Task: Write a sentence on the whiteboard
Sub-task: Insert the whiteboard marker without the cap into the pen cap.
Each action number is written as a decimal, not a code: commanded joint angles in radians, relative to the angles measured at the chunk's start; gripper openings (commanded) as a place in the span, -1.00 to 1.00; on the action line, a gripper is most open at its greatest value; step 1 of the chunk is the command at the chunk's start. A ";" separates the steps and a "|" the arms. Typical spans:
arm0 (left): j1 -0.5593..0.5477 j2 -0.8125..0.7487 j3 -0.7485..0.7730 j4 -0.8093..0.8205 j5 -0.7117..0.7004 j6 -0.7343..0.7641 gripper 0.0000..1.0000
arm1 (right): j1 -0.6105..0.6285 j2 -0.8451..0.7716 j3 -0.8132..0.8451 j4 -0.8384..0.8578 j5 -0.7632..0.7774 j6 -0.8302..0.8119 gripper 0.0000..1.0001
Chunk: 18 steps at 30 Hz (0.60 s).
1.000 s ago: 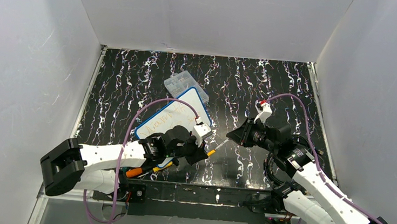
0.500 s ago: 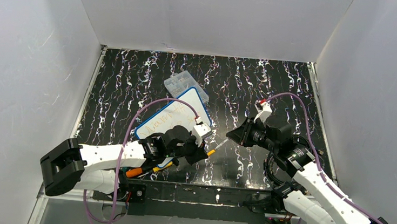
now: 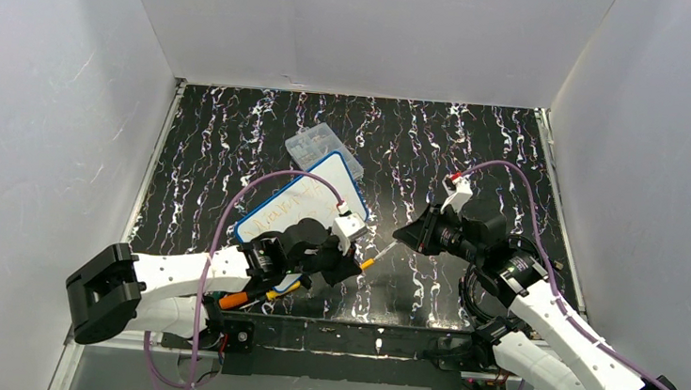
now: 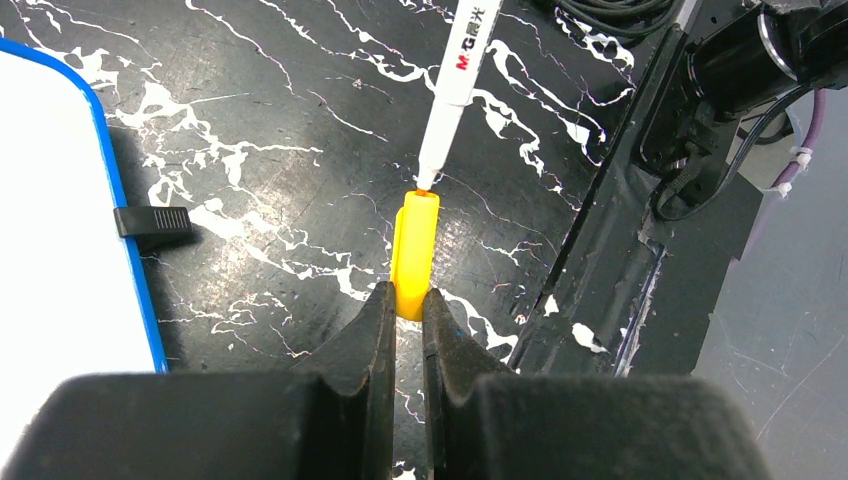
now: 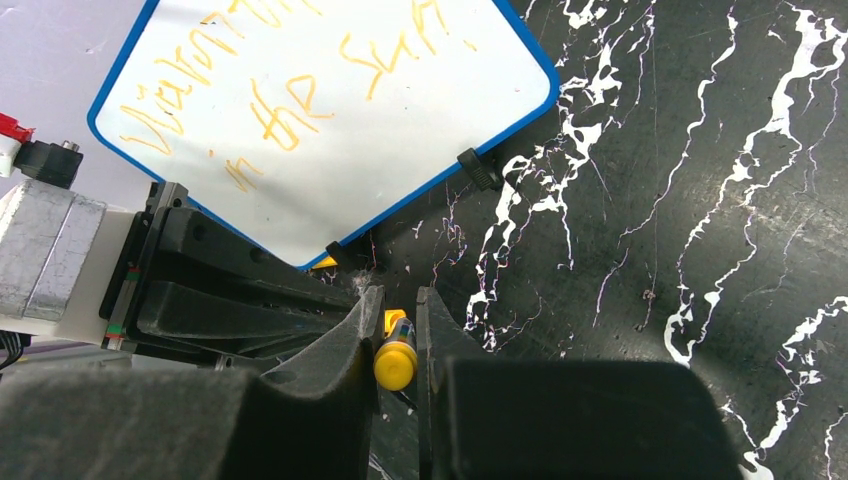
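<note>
- The left tool [image 4: 405, 300] is pinched tight on a yellow cap [image 4: 414, 240], whose open end points away from the fingers.
- The right tool [image 5: 396, 305] is clamped on the marker [image 4: 458, 80] near its yellow back end — the orange tip sits right at the cap's mouth.
- The whiteboard [image 3: 295, 211] lies flat on the counter [image 3: 478, 150], just left of the left tool and touched by neither tool; a clear box [image 3: 323, 146] sits at its far end.
- The sentence [image 5: 270, 100] — orange-yellow script — runs in two slanted lines across the board.
</note>
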State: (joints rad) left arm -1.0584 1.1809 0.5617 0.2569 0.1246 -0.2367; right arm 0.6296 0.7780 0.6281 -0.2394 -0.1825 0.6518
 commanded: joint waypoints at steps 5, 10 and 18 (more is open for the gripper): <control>0.003 -0.038 -0.011 0.017 0.017 0.020 -1.00 | -0.001 0.002 0.031 0.044 -0.031 0.001 -0.97; 0.003 -0.045 -0.009 0.017 0.013 0.029 -1.00 | -0.001 0.020 0.018 0.070 -0.085 0.021 -0.97; 0.002 -0.081 -0.011 0.018 -0.002 0.035 -1.00 | -0.008 0.067 -0.019 0.130 -0.190 0.067 -0.97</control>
State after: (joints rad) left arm -1.0584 1.1492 0.5552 0.2573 0.1341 -0.2188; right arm 0.6273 0.8276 0.6243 -0.1947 -0.2798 0.6834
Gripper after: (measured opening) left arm 0.062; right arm 0.202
